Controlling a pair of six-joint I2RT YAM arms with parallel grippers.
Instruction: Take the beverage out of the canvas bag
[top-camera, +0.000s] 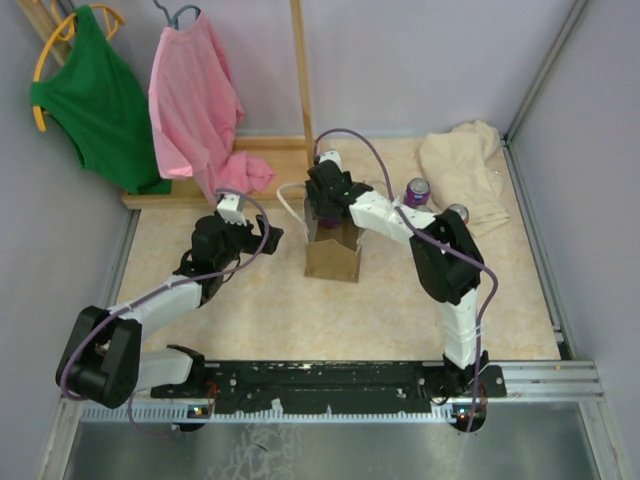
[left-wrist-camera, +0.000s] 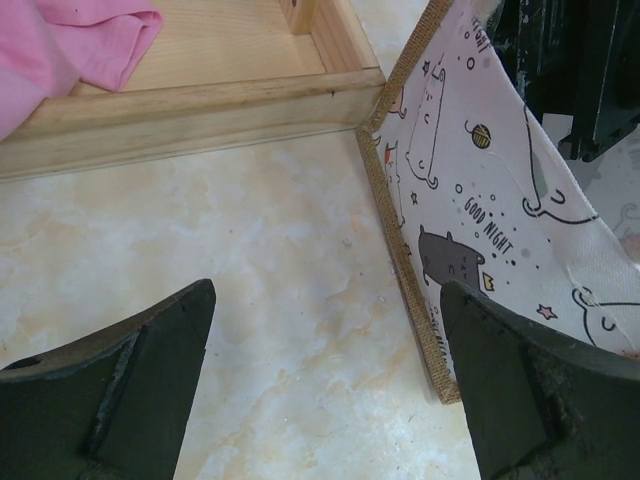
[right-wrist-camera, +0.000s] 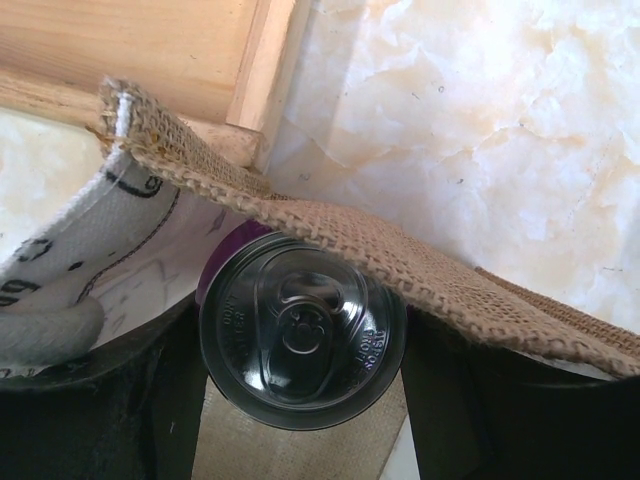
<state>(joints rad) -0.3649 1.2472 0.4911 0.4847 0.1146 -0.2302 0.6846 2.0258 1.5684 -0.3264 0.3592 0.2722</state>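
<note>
the beverage can (right-wrist-camera: 300, 340) is seen upright inside the canvas bag (top-camera: 335, 258), which is stood mid-worktop (top-camera: 290, 320), just near of a wooden frame (left-wrist-camera: 200, 110). the can is clamped between the fingers of the right end effector (right-wrist-camera: 305, 400), set into the bag's mouth. the left end effector (left-wrist-camera: 325, 330) is held apart just left of the bag.

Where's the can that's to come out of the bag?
In the right wrist view, the beverage can sits inside the canvas bag, under its burlap rim, clamped between the right gripper's jaws; from above, that bag stands mid-table before the wooden rack.
</note>
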